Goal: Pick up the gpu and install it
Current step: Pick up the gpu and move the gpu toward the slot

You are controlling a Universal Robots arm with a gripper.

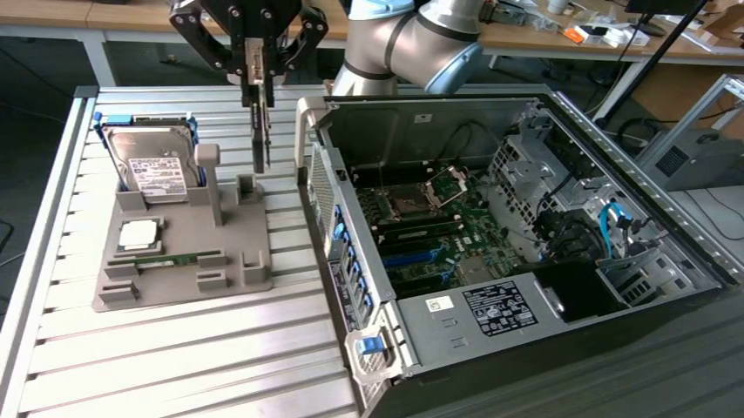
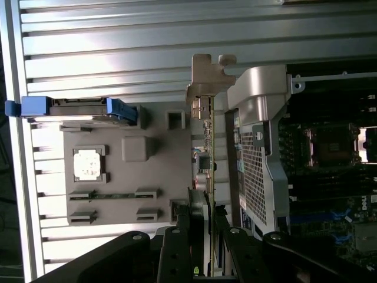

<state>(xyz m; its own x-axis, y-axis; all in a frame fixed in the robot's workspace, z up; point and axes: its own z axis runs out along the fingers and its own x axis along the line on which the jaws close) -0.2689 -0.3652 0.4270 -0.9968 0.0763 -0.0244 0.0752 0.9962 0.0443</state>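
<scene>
The gpu (image 1: pixel 258 131) hangs upright as a thin dark card with a tan metal bracket, and my gripper (image 1: pixel 257 77) is shut on its upper end. Its lower end is well above the slotted posts of the grey holder tray (image 1: pixel 239 244), just beside the open computer case (image 1: pixel 407 131). In the wrist view the gpu (image 2: pixel 210 147) runs edge-on away from my gripper (image 2: pixel 206 221), between the tray (image 2: pixel 159 177) and the case wall (image 2: pixel 259 147). The card is clear of the posts.
On the tray stand a silver hard drive (image 1: pixel 152 170) in a blue bracket, a CPU (image 1: pixel 139 233) and a green RAM stick (image 1: pixel 174 258). The motherboard (image 1: pixel 430 226) lies exposed inside the case. All of it rests on a slatted metal table (image 1: pixel 174 348).
</scene>
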